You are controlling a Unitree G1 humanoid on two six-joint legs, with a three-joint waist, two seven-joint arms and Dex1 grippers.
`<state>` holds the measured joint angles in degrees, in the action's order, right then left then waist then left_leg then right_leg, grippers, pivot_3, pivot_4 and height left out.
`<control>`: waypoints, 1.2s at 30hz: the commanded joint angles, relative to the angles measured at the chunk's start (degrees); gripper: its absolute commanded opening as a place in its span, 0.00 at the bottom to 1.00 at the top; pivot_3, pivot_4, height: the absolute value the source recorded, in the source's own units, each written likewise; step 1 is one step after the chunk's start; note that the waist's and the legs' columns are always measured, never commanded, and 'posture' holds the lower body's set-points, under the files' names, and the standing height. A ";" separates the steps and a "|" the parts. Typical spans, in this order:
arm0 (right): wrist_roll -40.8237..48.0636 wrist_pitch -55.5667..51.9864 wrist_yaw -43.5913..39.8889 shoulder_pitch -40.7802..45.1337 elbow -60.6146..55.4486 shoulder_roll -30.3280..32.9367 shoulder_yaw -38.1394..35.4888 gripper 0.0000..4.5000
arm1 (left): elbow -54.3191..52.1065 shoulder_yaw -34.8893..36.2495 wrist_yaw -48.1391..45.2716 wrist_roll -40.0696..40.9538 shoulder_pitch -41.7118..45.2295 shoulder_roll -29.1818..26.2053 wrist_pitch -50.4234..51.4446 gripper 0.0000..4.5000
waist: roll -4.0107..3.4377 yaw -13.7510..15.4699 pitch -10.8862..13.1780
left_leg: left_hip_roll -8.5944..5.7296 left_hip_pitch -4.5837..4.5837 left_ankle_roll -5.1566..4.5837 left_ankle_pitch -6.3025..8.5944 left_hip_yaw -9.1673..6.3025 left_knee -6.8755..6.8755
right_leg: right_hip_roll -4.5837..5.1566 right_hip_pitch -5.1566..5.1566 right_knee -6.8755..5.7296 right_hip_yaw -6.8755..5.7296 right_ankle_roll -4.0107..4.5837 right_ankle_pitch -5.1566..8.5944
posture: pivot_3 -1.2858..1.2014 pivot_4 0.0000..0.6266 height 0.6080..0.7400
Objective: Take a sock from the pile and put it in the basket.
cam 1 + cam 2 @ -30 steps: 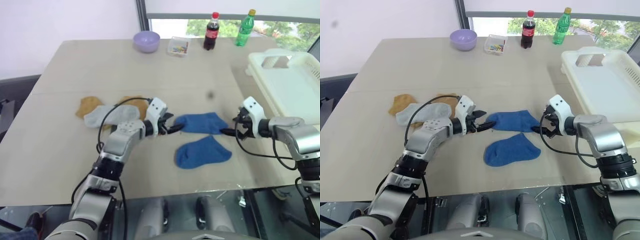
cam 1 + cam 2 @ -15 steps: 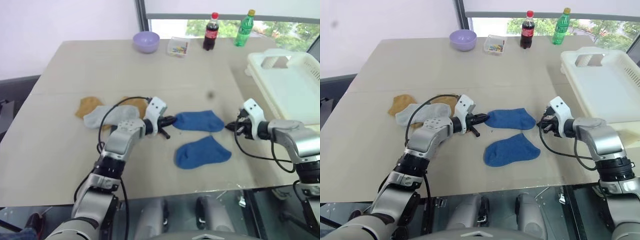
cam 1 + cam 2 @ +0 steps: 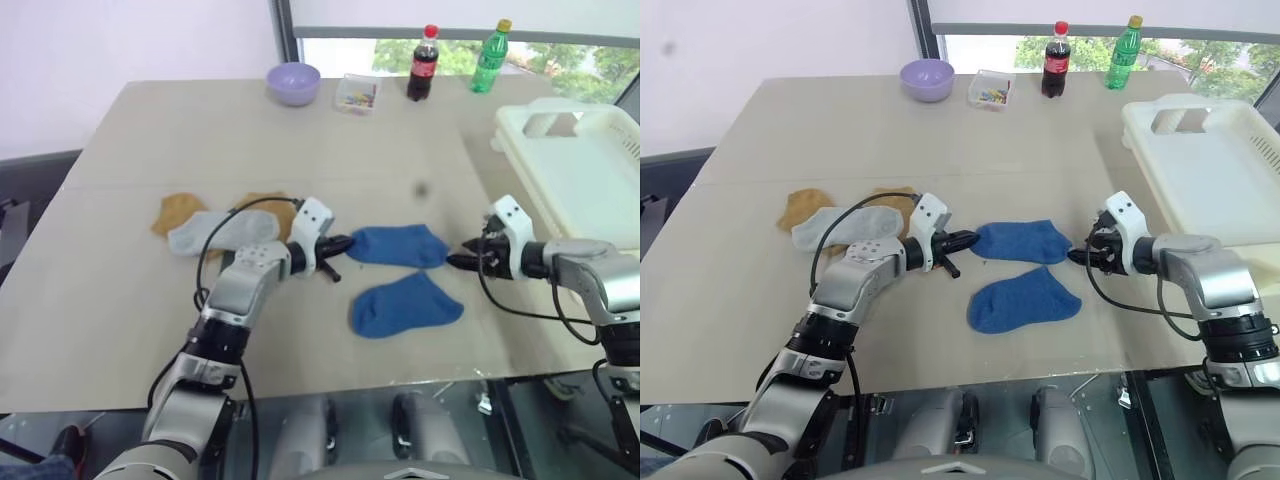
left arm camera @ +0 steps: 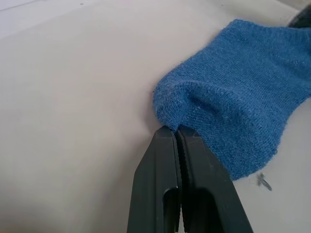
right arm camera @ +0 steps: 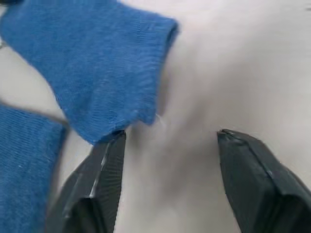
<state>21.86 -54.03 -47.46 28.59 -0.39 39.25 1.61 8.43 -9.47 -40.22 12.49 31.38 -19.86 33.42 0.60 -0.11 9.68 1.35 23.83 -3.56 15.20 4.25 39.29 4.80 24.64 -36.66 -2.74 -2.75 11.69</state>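
A royal blue sock (image 3: 398, 244) lies flat mid-table, with a second blue sock (image 3: 405, 304) just in front of it. My left gripper (image 4: 175, 130) is shut, its tips pressed against the bunched left edge of the farther sock; I cannot see fabric between the fingers. At that sock's right end my right gripper (image 5: 170, 133) stands open, one fingertip (image 5: 112, 141) touching the cuff corner. The pile (image 3: 215, 228) of mustard and light grey socks lies left of my left arm. At the table's right edge sits the white basket (image 3: 585, 170).
A lilac bowl (image 3: 293, 82), a small clear box (image 3: 357, 93), a cola bottle (image 3: 423, 62) and a green bottle (image 3: 490, 42) stand along the table's far edge. The table's front edge runs close below the nearer blue sock.
My left gripper has shut at the sock's left edge. My right gripper shut and then opened again at the sock's right end. Both hands stayed in place.
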 commanded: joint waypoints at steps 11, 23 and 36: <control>8.19 -4.87 -0.82 0.57 -4.65 -2.65 -2.92 0.61 | 0.87 -1.24 -0.40 -1.11 -1.14 0.27 0.23 0.00 | 0.00 0.46 -0.01 | -0.01 -0.01 -0.02 0.01 -0.01 0.03 | 0.03 0.00 -0.06 0.00 0.00 0.00 | 0.52 0.24 0.95; 9.22 -6.00 2.33 2.03 -2.46 -2.90 -3.56 0.50 | 1.51 -1.33 -0.51 -1.56 -0.71 0.63 -0.53 0.00 | 0.00 0.67 -0.01 | -0.01 -0.02 -0.05 0.02 0.01 0.04 | 0.02 0.00 -0.07 0.01 0.00 0.00 | 0.52 0.24 0.95; 10.18 -6.11 2.42 1.36 -4.14 -2.54 -4.52 0.01 | -4.73 2.25 -2.91 2.10 -3.80 2.07 -8.97 0.00 | 0.00 0.67 0.00 | 0.00 0.00 -0.05 0.02 0.01 0.04 | 0.02 0.02 -0.07 0.01 0.00 0.00 | 0.52 0.24 0.95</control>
<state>30.43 -59.83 -44.48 29.73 -1.51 35.80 -0.72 7.55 -8.47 -41.65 12.25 28.19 -18.30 26.90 0.60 0.55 9.68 1.36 23.86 -3.60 15.22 4.26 39.33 4.83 24.69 -36.73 -2.72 -2.74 11.69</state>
